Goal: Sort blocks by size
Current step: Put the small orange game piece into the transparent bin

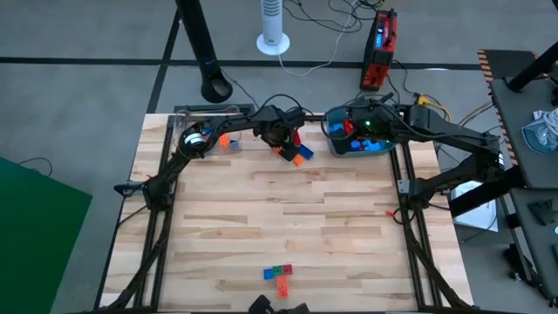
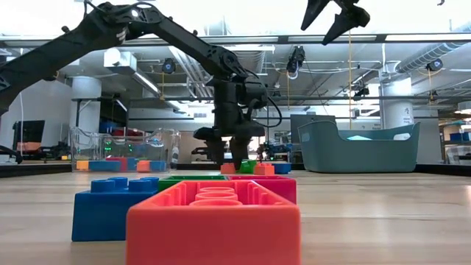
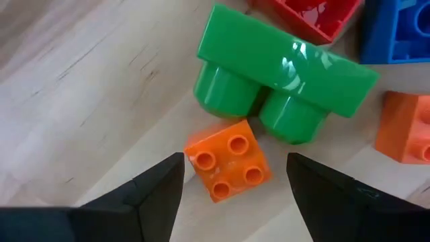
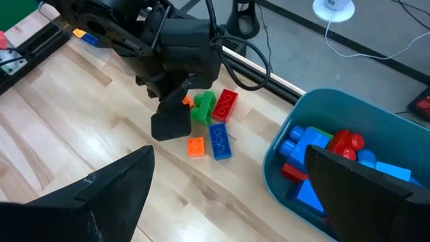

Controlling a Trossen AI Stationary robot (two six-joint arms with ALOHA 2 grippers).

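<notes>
The left gripper (image 3: pixel 232 176) was held spread over a tiny orange brick (image 3: pixel 229 160), just beside an overturned green brick (image 3: pixel 282 74) at the table's far edge. Fingers should be centred before closing. The right gripper (image 4: pixel 228 181), unclenched, was hovering near the teal tub (image 4: pixel 282 144).

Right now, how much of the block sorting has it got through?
Partly done, it seems. The teal tub already holds chunky blocks, and the clear box holds some too. The left gripper, open, hangs over a tiny orange block in the cluster beside a green block. The right gripper is open above the tub. A small group waits at the near edge.
</notes>
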